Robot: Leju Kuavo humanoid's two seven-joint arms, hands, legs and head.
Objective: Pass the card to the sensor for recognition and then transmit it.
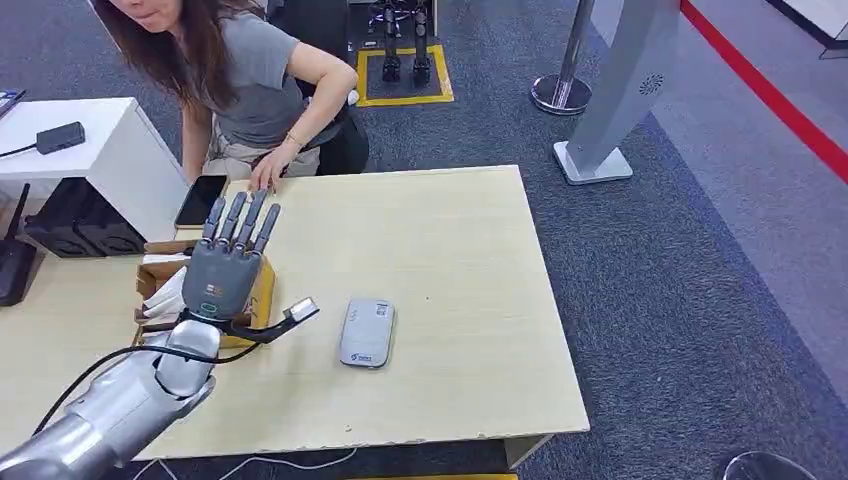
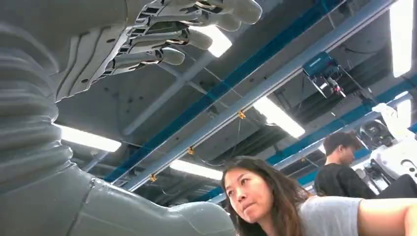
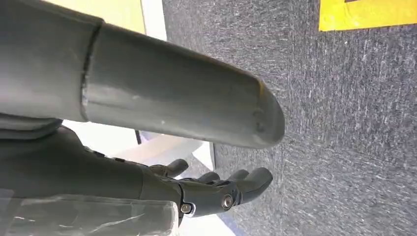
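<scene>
The sensor point(image 1: 367, 333), a flat grey-white device, lies on the wooden table point(image 1: 450, 250) near its middle. My left hand point(image 1: 228, 265) hovers to the left of it, over an open cardboard box point(image 1: 262, 292), with its fingers straight and spread and nothing in them. White card-like pieces point(image 1: 167, 293) stick out of the box under the hand; I cannot tell which is the card. In the left wrist view the left hand point(image 2: 74, 59) faces the ceiling, empty. My right hand point(image 3: 216, 191) hangs over the grey carpet, its fingers loosely apart and holding nothing.
A person point(image 1: 250, 80) sits at the table's far side, one hand point(image 1: 265, 178) resting on its edge beside a dark phone point(image 1: 200, 200). A white desk point(image 1: 110, 150) and a black router point(image 1: 12, 265) are at left. A grey stand point(image 1: 600, 150) rises off the far right corner.
</scene>
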